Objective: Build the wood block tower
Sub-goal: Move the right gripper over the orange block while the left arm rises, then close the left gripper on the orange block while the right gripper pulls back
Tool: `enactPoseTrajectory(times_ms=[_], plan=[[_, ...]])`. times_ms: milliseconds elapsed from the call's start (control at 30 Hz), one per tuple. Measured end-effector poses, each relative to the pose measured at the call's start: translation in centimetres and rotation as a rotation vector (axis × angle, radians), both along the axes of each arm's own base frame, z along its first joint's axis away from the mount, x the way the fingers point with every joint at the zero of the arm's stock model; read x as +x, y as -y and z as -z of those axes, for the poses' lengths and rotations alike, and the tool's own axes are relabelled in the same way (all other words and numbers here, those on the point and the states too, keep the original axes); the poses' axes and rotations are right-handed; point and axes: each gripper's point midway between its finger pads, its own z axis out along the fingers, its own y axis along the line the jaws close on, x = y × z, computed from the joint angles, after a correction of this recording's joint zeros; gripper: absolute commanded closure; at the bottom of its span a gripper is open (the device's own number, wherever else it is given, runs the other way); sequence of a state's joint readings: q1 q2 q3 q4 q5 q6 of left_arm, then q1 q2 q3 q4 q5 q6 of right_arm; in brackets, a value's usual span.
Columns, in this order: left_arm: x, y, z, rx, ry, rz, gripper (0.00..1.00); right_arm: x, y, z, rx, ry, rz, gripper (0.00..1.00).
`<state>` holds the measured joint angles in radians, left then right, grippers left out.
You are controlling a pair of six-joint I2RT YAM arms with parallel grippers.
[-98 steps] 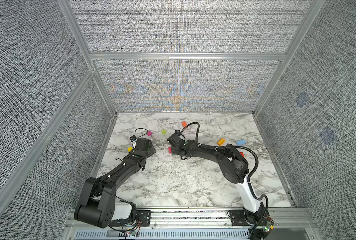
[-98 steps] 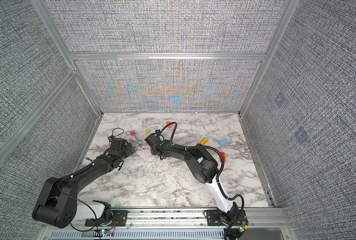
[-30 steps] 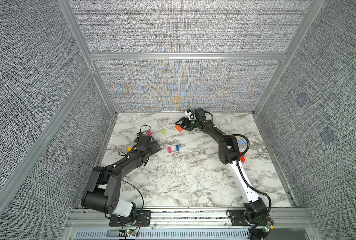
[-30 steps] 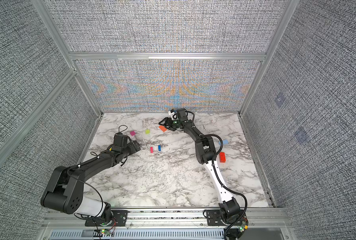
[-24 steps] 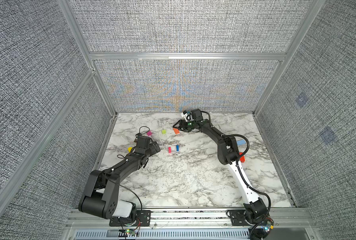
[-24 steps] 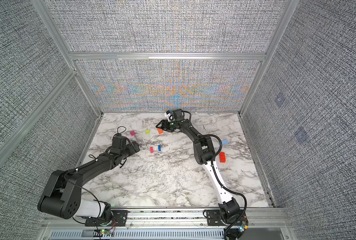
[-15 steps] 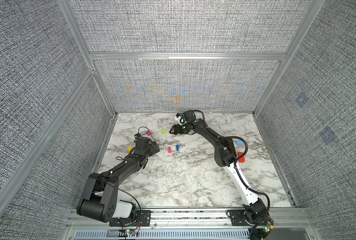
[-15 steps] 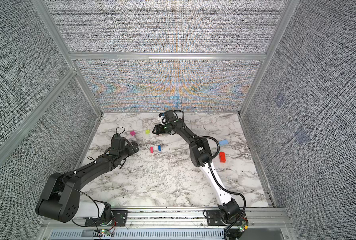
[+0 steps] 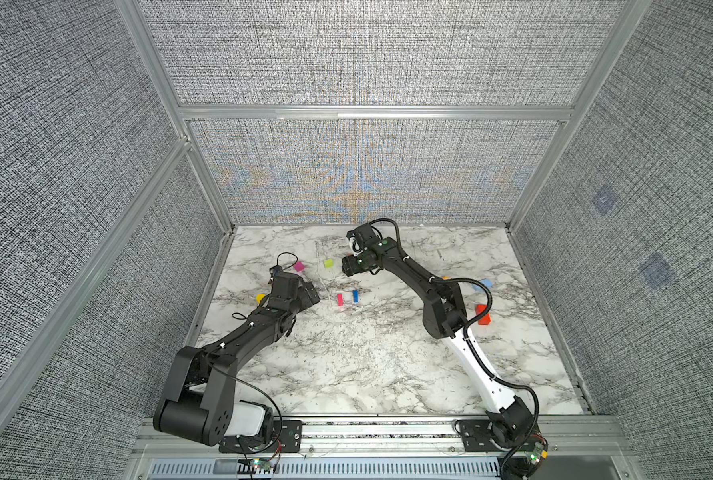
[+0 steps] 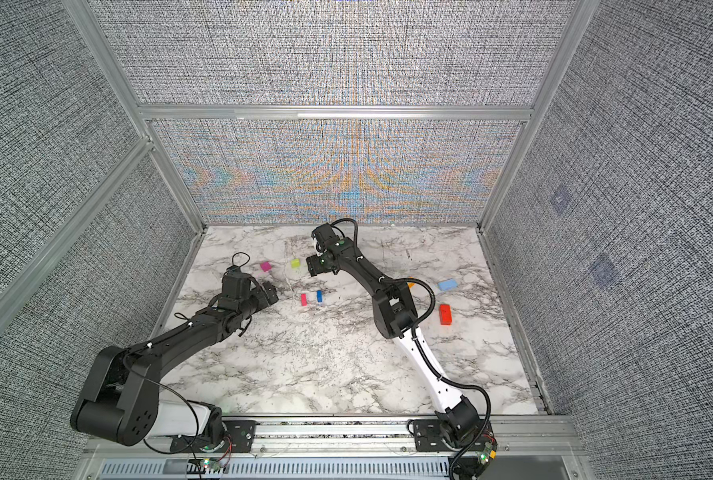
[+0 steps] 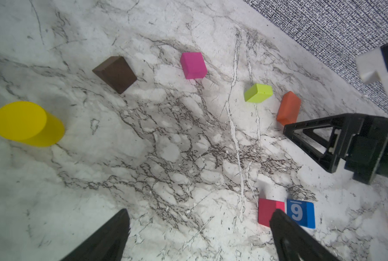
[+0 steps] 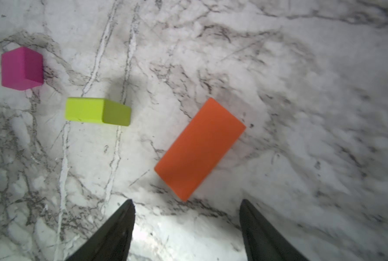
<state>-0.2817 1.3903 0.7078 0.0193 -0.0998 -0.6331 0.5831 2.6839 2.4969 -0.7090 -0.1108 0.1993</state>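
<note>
No tower is in view; the wood blocks lie singly on the marble. A small red block and a blue block with a 9 sit side by side at mid-table. My left gripper is open and empty just left of them. My right gripper is open, hovering by the flat orange brick, which lies just beyond its fingertips. The lime block and magenta block lie left of that gripper. A brown block and yellow cylinder lie near my left arm.
A light blue block, a red brick and a second orange block lie at the right, beside my right arm's elbow. Grey fabric walls with aluminium posts close in the table on three sides.
My right gripper has swung from the back middle leftward and forward, and now covers the orange brick in both top views. The left gripper has barely shifted.
</note>
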Motion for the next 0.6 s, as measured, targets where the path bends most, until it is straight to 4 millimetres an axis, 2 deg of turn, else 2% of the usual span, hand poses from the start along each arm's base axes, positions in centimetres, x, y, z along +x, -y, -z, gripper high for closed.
enactPoseTrajectory(times_ms=[67, 133, 233, 300, 367, 467, 600], plan=[[0.9, 0.2, -1.6, 0.025, 0.021, 0.023, 0.07, -0.4, 1.5, -0.5, 0.018, -0.014, 0.033, 0.25], [2.1, 0.6, -2.9, 0.048, 0.037, 0.050, 0.09, -1.2, 3.1, -2.2, 0.048, -0.017, 0.060, 0.25], [4.1, 2.5, -3.5, 0.048, 0.012, 0.148, 0.16, -1.5, 5.2, -7.0, 0.139, 0.052, 0.096, 0.25], [5.6, 4.3, -3.2, 0.030, -0.021, 0.221, 0.26, -1.8, 6.8, -10.1, 0.209, 0.108, 0.121, 0.25], [7.5, 6.0, -2.8, 0.009, -0.049, 0.281, 0.34, -2.4, 8.5, -11.5, 0.251, 0.137, 0.147, 0.26], [9.7, 8.1, -1.9, 0.001, -0.096, 0.351, 0.37, -4.1, 11.4, -12.1, 0.303, 0.149, 0.195, 0.27], [12.0, 10.8, -1.5, 0.044, -0.122, 0.431, 0.37, -6.0, 14.4, -11.4, 0.371, 0.145, 0.258, 0.27]])
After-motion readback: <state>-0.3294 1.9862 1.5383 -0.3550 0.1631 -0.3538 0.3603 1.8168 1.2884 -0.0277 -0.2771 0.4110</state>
